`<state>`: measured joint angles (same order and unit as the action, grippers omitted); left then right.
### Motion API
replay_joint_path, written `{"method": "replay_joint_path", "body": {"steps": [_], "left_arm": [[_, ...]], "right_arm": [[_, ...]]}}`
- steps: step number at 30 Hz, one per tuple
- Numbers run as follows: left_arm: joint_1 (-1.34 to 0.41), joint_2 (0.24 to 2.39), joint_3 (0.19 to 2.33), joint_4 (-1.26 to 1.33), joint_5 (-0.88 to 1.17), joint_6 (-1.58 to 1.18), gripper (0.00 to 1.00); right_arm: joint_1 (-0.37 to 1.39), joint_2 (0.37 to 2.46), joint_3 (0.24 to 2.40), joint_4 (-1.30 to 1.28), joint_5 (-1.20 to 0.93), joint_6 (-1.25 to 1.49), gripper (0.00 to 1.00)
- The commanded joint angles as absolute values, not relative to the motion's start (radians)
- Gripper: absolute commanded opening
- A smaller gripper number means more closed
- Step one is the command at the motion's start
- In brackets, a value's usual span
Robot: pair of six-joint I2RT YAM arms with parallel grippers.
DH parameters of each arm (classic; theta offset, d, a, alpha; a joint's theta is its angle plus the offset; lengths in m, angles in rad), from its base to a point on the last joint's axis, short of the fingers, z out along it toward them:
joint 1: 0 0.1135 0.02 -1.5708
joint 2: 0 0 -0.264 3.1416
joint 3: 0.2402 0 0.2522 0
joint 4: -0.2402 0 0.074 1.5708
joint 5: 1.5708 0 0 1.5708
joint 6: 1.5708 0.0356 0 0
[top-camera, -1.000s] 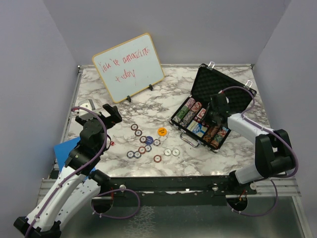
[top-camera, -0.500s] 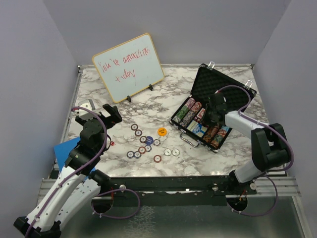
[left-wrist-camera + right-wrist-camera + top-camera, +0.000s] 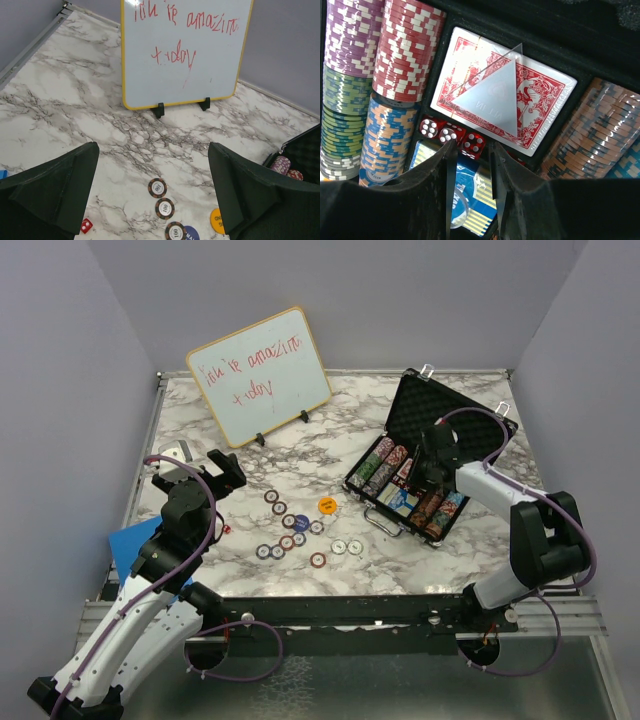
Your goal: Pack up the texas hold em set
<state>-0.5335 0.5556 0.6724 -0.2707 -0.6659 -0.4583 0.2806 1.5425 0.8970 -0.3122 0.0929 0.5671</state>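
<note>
**Texas hold em set: case well stocked, a scatter of chips yet to go in**

Starting nearest the arm bases, lower left of the overhead view: the left gripper [image 3: 224, 468] hangs with its fingers spread wide, nothing between them. Just beyond it a tiny red die [image 3: 86, 225] lies alone on the marble table [image 3: 350, 410].

Then the leftovers, about a dozen loose chips [image 3: 290, 532] strung across the centre of the frame, some touching, some on their own. The orange-yellow disc [image 3: 327, 505] sits at their upper right edge. None of that is packed. My read is that this is the bulk of the work left, plus closing the lid and snapping the latches [image 3: 427, 369].

Over to the middle right, the briefcase [image 3: 425, 405] stands open, lid tilted back, black foam showing. The right gripper [image 3: 432, 478] is down inside it, fingers drawn close with only a narrow gap, and I can see nothing pinched between them.

The right wrist view shows how full the case is. Stacks of chips [image 3: 407, 45] lie on edge in their slots: purple, red, green and blue-and-orange on the left, brown on the right. A red card deck [image 3: 545, 95] fills the centre well with a clear triangular marker [image 3: 490, 100] resting on it. Three red dice [image 3: 450, 132] line up right at the fingertips, and a blue deck [image 3: 475, 200] shows beneath them.

Farthest back, upper left, the whiteboard [image 3: 260, 375] stands on its feet, no part of the set.
</note>
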Motion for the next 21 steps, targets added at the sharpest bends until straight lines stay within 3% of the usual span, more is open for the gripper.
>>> {"method": "replay_joint_path", "body": {"steps": [1, 5, 14, 21], "left_arm": [[-0.535, 0.553, 0.666, -0.261, -0.652, -0.453, 0.99], [-0.535, 0.554, 0.666, -0.261, -0.653, -0.453, 0.99], [-0.535, 0.554, 0.666, -0.263, -0.652, -0.453, 0.99], [-0.535, 0.549, 0.666, -0.267, -0.655, -0.453, 0.99]], "right_arm": [[0.282, 1.524, 0.915, -0.355, 0.142, 0.566, 0.39], [0.281, 1.532, 0.911, -0.339, 0.124, 0.558, 0.37], [0.281, 1.575, 0.907, -0.310, 0.114, 0.575, 0.22], [0.281, 1.578, 0.922, -0.294, 0.106, 0.531, 0.24]]}}
